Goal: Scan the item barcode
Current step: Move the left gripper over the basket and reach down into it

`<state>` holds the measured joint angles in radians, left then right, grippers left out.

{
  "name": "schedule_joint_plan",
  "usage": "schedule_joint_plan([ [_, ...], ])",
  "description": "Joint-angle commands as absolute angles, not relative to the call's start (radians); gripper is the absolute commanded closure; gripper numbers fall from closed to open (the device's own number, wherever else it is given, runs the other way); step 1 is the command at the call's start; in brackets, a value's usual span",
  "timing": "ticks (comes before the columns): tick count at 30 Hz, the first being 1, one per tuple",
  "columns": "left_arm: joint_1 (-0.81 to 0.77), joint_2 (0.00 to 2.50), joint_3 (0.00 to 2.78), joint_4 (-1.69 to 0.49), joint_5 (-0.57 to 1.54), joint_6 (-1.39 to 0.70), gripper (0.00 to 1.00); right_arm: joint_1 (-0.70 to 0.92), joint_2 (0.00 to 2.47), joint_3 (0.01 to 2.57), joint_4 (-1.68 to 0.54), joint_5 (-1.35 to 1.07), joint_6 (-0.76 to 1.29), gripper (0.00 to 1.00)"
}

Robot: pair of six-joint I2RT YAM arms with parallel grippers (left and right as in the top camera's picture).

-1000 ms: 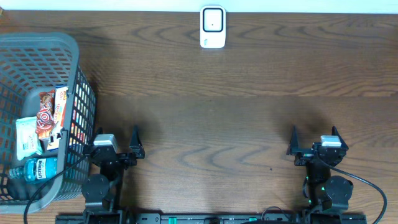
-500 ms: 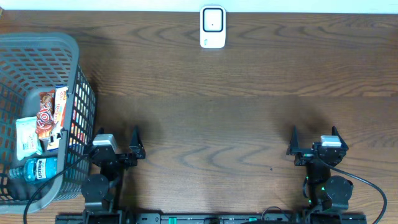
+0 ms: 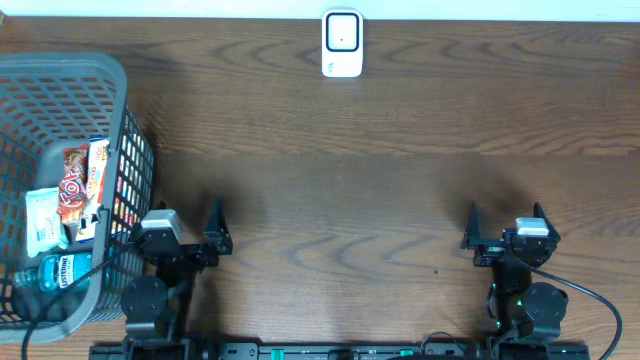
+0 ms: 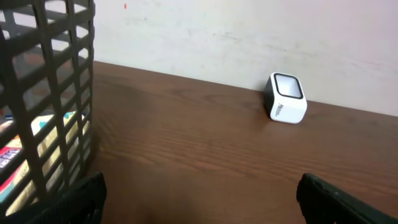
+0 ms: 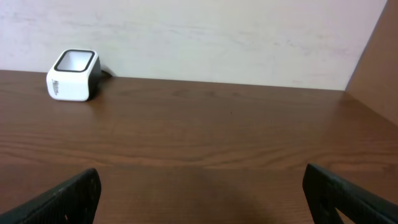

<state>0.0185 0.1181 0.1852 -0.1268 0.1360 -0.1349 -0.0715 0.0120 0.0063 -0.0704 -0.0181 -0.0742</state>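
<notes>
both arms sit at the near edge of the dark wooden tabletop (image 3: 380,180), well apart from each other. the left gripper (image 3: 183,216) is near the left side, just beside the outer wall of a grey plastic basket (image 3: 60,66); its jaws stand wide open and hold nothing. the right gripper (image 3: 505,214) is near the right side, jaws also spread wide and empty, with bare wood between its fingers (image 5: 348,196).

the items to scan lie inside the basket at the far left: two orange and red snack packs (image 3: 80,178) lie side by side, a white packet (image 3: 43,222) just nearer than them, and a blue bottle (image 3: 58,272) lying on its side at the near end. no gripper touches any of them.

the white scanner (image 3: 342,43) stands at the far edge of the tabletop, about midway across, close to the pale wall (image 5: 217,37). from the left wrist view it is far and to the right; from the right wrist view it is far and to the left.
</notes>
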Motion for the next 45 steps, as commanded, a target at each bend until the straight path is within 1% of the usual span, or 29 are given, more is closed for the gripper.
schedule_joint_plan([
  [1,0.016,0.163,0.252,-0.127,0.185,-0.144,0.02,-0.06,0.008,0.006,-0.075,-0.006,-0.087,0.01],
  [7,0.016,0.235,0.342,-0.139,0.279,-0.145,0.02,-0.06,0.008,0.006,-0.075,-0.006,-0.087,0.01],
  [26,0.016,0.319,0.569,-0.309,0.276,-0.144,0.02,-0.06,0.008,0.006,-0.075,-0.006,-0.087,0.01],
  [31,0.016,0.368,0.633,-0.363,0.277,-0.144,0.02,-0.06,0.008,0.006,-0.075,-0.006,-0.087,0.01],
  [39,0.016,0.447,0.731,-0.371,0.277,-0.144,0.02,-0.06,0.008,0.006,-0.075,-0.006,-0.087,0.01],
  [45,0.016,0.502,0.812,-0.443,0.277,-0.144,0.02,-0.06,0.008,0.006,-0.075,-0.006,-0.087,0.01],
])
